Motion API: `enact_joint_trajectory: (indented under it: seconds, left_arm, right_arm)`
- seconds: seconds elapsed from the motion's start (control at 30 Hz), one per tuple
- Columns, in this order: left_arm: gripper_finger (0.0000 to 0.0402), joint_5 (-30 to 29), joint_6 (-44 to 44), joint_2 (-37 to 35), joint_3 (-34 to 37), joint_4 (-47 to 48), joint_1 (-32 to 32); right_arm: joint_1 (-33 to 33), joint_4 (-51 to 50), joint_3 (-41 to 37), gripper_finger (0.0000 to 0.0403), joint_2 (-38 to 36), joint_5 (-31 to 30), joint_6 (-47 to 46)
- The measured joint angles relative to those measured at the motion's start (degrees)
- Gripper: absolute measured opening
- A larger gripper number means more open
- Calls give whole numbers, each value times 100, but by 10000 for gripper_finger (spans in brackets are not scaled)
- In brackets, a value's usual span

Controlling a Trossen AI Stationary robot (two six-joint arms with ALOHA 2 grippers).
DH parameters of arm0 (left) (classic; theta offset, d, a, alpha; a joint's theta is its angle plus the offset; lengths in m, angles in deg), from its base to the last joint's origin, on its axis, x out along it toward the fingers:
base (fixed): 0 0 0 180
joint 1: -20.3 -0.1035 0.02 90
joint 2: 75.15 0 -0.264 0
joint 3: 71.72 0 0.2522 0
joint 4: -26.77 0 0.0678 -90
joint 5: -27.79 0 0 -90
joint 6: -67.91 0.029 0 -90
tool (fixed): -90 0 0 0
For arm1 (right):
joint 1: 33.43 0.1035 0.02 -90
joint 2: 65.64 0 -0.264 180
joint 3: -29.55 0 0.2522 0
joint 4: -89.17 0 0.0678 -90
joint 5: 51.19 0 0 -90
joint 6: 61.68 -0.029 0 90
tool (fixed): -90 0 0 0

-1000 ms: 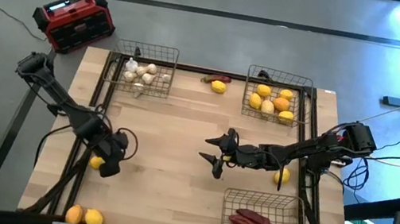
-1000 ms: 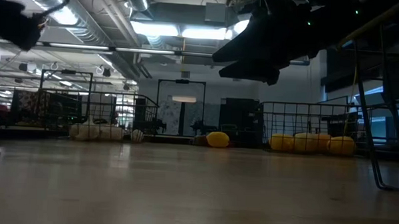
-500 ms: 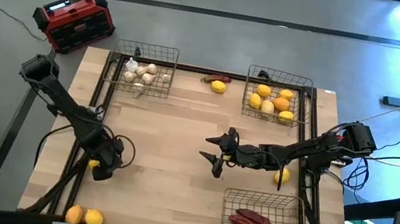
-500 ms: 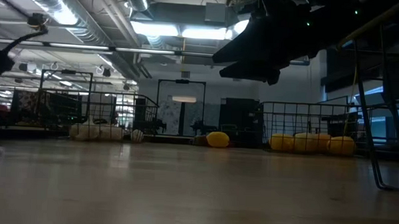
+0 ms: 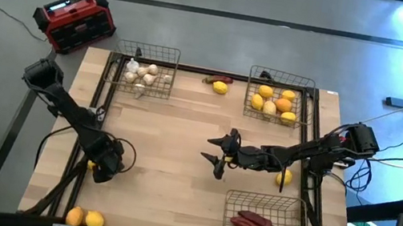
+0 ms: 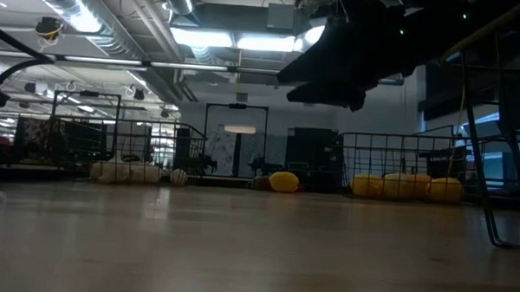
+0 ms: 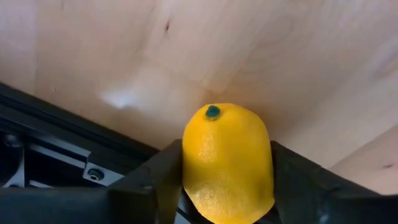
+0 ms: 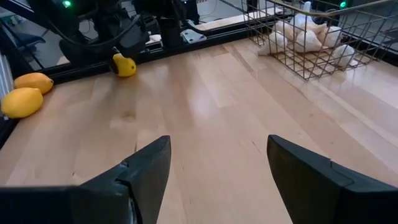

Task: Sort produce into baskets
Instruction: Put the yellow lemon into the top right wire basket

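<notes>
Your left tool (image 5: 98,166) is down at the left edge of the table (image 5: 182,134), its fingers (image 7: 155,186) pressed against both sides of a yellow lemon (image 7: 228,163), so it is grasping that fruit. Your right tool (image 5: 215,152) hangs over the middle of the table with its fingers spread and nothing between them. Two more fruits (image 5: 84,219) lie at the near left corner. The far left basket (image 5: 143,71) holds whitish bulbs, the far right basket (image 5: 279,98) yellow and orange fruit, and the near right basket (image 5: 263,225) red peppers (image 5: 251,222).
</notes>
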Motion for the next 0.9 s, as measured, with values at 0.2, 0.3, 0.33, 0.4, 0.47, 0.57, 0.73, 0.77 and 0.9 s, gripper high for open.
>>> enact_joint_trajectory:
  seconds: [0.2, 0.3, 0.33, 0.4, 0.47, 0.57, 0.73, 0.77, 0.9]
  left_arm:
    - [178, -209, 7, -3, -90, -249, 0]
    - [178, -574, 71, -16, -319, -298, 0]
    - [178, -754, 111, -33, -417, -298, -8]
    - [179, -1141, 202, -102, -628, -307, -65]
    - [181, -1552, 274, -207, -824, -376, -154]
    - [183, -2158, 478, -391, -1064, -832, -304]
    - [185, -3043, 1325, -575, -1207, -2556, -573]
    - [186, -3145, 1575, -588, -1209, -2879, -633]
    - [189, -3734, 2498, -584, -1209, -3765, -893]
  right_arm:
    - [0, -216, 0, 264, 0, 0, 1]
    - [0, -167, 0, 264, 0, 21, 1]
    - [0, -109, 0, 264, 0, 66, 0]
    - [0, 17, 0, 264, 0, 141, -132]
    - [0, 92, 0, 264, 0, 158, -272]
    - [2, 172, 0, 264, 0, 166, -262]
    - [7, 195, 0, 264, 0, 215, -31]
    - [7, 213, 0, 264, 0, 257, 0]
    - [7, 398, 0, 264, 0, 635, 62]
